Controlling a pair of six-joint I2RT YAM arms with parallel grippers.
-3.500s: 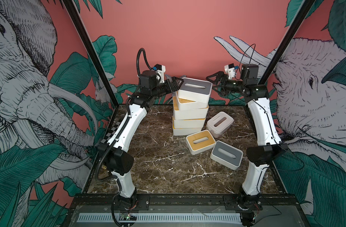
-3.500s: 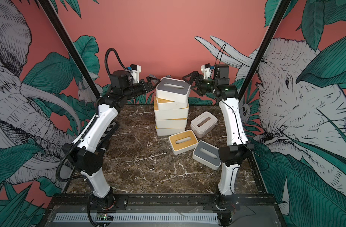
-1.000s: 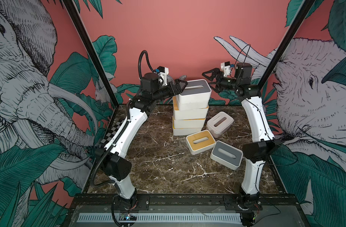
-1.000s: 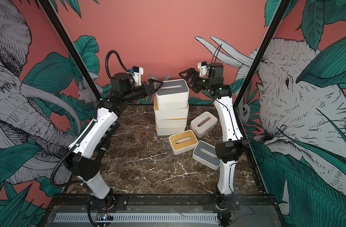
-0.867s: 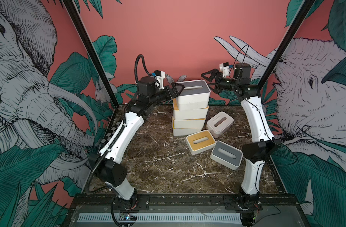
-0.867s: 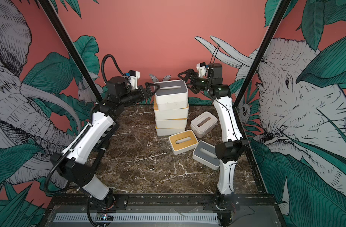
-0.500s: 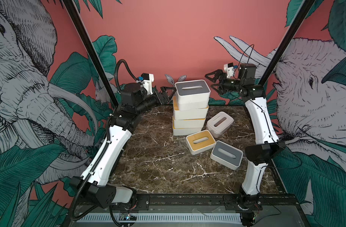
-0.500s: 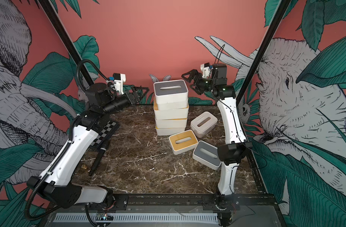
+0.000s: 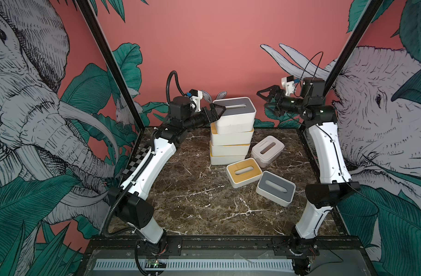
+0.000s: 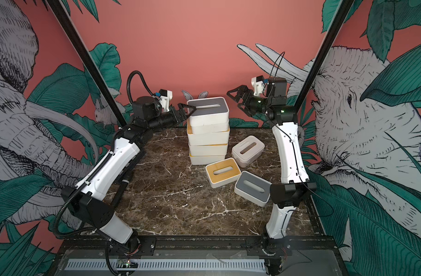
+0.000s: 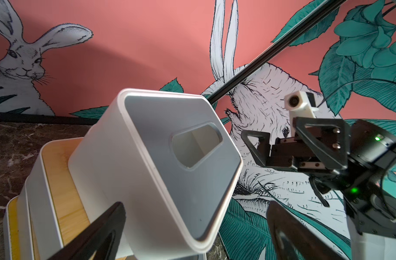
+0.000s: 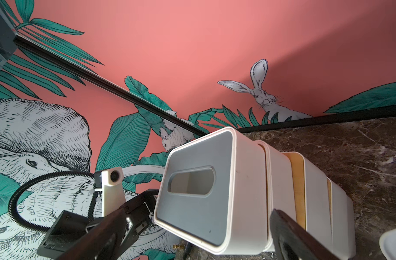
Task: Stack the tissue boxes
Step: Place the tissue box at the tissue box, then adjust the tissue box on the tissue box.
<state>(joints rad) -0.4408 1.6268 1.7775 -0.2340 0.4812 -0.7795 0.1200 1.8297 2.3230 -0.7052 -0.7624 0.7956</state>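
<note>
Five high at the back middle of the marble table [image 9: 192, 198] — a stack [image 9: 229, 149] of white boxes, slots up, wood-coloured lid edges showing on the lower three. On top, the top box [image 9: 235, 121], grey-lidded, set a little off-square, leaving a strip of the wooden lid beneath bare on the left arm's side.

Left gripper [image 9: 216, 112] right at that box's left end, level with its lid, jaws spread wide. In the left wrist view, one finger [image 11: 95, 236] low against the white side wall and the other [image 11: 291, 234] out past the grey lid, with the box's near end between them. Touching or just clear — cannot tell.

Right gripper [image 9: 263, 102] up in the air to the right of the top box, about level with it and well apart from it, pointed toward the stack, jaws wide apart, holding nothing.

Three loose boxes flat on the table, in front of and right of the stack, all at angles to it: a pale box [image 9: 268, 150] near the stack's right side; a wood-lidded box [image 9: 244, 172] just beside the stack's front right corner; a loose grey box [image 9: 275, 188] just beside that one, toward the right arm.

Checkerboard panel [image 9: 134, 165] at the table's left edge, partly behind the left arm.
</note>
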